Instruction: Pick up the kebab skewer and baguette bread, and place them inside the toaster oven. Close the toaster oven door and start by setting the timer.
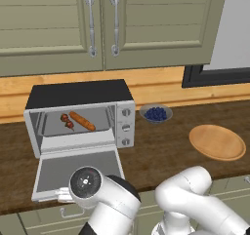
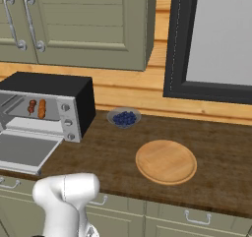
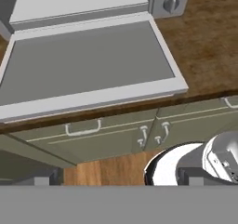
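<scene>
Bread and meat sit together inside the toaster oven (image 1: 78,114) in the left base view: the baguette bread (image 1: 82,121) lies on the rack with the kebab skewer (image 1: 67,121) just beside it, both well beyond the robot's arm, which rises below the bench (image 1: 161,151). The toaster oven door (image 1: 78,173) hangs flat open, reaching toward the bench edge. A bowl of blueberries (image 1: 156,113) and a round wooden board (image 1: 217,142) lie off to the oven's knob side. In the right base view the oven (image 2: 47,105) shows the skewer (image 2: 32,105) and baguette (image 2: 42,108) side by side behind the lowered door (image 2: 27,151), with the bowl (image 2: 124,118) and board (image 2: 166,162) farther along. In the hand view the tool (image 3: 116,177) is spread fully wide with nothing between its tips, sitting above and in front of the bench edge and looking down across the door (image 3: 88,65), one oven knob (image 3: 171,4) beyond; cabinet drawers (image 3: 116,130) lie nearest.
</scene>
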You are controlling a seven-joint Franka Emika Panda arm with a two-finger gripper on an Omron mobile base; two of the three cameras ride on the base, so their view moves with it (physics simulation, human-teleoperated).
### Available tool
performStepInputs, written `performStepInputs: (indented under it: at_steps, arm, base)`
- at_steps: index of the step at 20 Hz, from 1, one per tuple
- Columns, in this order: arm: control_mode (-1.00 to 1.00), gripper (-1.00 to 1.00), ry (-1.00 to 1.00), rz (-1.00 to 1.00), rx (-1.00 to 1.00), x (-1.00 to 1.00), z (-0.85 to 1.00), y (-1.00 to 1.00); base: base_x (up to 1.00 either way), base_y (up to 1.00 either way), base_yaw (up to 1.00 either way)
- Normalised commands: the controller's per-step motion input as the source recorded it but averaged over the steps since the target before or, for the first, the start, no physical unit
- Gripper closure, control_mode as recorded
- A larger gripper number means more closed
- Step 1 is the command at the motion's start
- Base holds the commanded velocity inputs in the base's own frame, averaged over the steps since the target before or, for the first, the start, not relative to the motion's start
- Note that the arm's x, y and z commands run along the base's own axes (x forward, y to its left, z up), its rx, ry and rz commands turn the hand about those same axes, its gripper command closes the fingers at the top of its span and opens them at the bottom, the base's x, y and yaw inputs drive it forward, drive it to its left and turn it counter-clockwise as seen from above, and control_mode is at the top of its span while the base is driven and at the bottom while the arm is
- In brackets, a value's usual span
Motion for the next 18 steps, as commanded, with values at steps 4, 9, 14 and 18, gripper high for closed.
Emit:
performStepInputs:
  at_steps: [4,9,14,18]
  arm:
    - [-1.00,-1.00,-0.02,0.06,-0.01,0.28,-0.13,-0.03]
    - [-1.00,-1.00,-0.10,0.16,0.00,0.44,-0.48,0.00]
    - [-1.00,-1.00,-0.25,0.17,-0.01,0.02,-0.49,0.00]
    - [-1.00,-1.00,-0.33,0.03,0.03,-0.01,-0.35,0.00]
  base:
    - [0.00,0.00,0.00]
    - [0.00,0.00,0.00]
    - [0.00,0.00,0.00]
    - [0.00,0.00,0.00]
